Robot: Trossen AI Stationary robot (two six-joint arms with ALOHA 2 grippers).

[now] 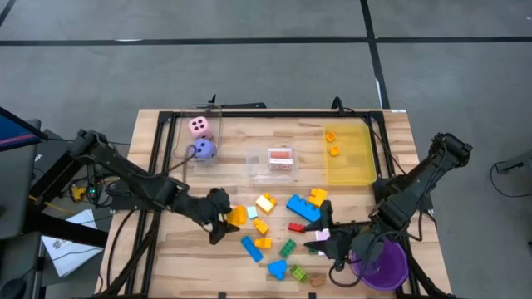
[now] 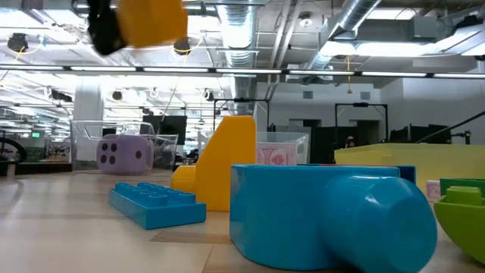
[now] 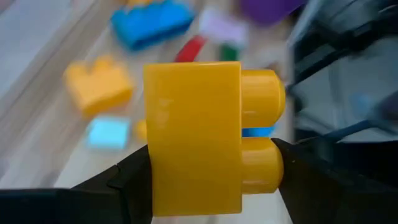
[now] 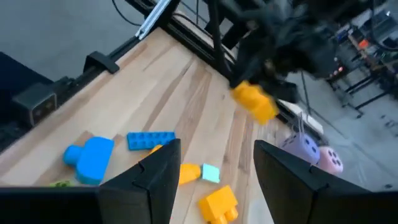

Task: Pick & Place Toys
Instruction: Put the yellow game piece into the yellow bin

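Left gripper (image 1: 223,223) fingers clamp yellow brick (image 3: 205,134), lifted off the desk (image 1: 249,137) above the loose bricks; yellow bin (image 1: 349,166) lies far right, nearer the right gripper (image 1: 328,241), whose fingers stand apart, empty

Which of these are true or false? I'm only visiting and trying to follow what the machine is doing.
1. The left gripper holds a yellow brick. True.
2. That brick rests on the table. False: in the low view it hangs in the air above the wood.
3. The right gripper holds a blue brick. False: its fingers stand apart with nothing between them.
4. The two dice sit near the table's far left corner. True: the pink one lies beside the purple one.
5. The yellow bin is empty. False: small orange pieces lie in it.
6. The purple cup stands by the right arm. True.
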